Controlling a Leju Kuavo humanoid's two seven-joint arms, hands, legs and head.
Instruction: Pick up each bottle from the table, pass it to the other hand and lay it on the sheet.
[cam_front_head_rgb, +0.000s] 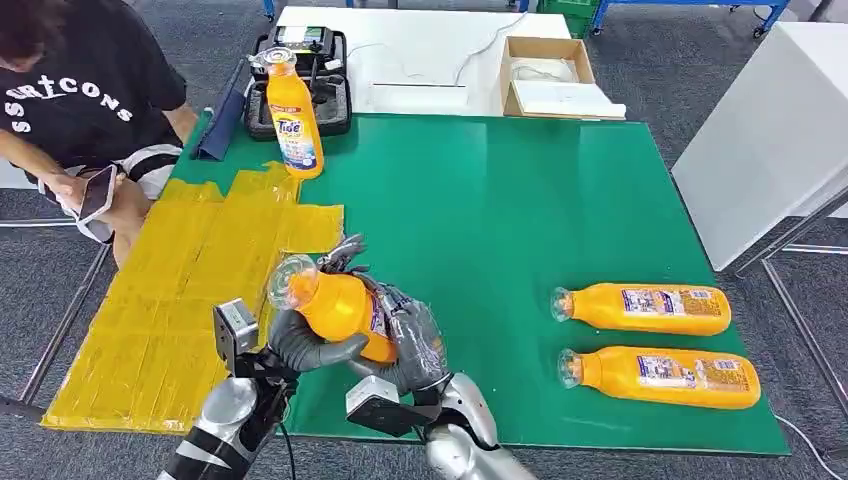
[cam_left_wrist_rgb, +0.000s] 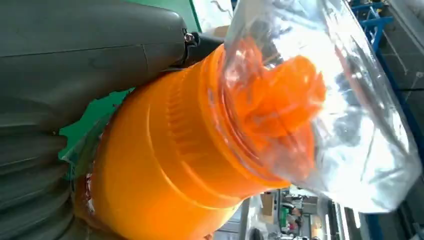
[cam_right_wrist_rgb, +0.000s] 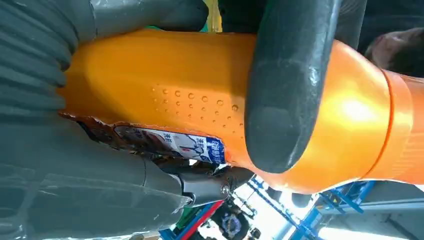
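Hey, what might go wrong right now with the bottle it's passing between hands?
The held bottle sits between the left hand and the right hand; if one lets go early, the smooth body may slip. The loose clear wrap over its cap offers poor grip. An upright bottle stands at the yellow sheet's far edge and might get knocked.

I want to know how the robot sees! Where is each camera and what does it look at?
Head view: high on the body, looking down at the green table; both arms show, left hand and right hand on one bottle.
Left wrist view: behind the left hand, facing the bottle's cap end.
Right wrist view: behind the right hand, facing the bottle's side.
All share that bottle.
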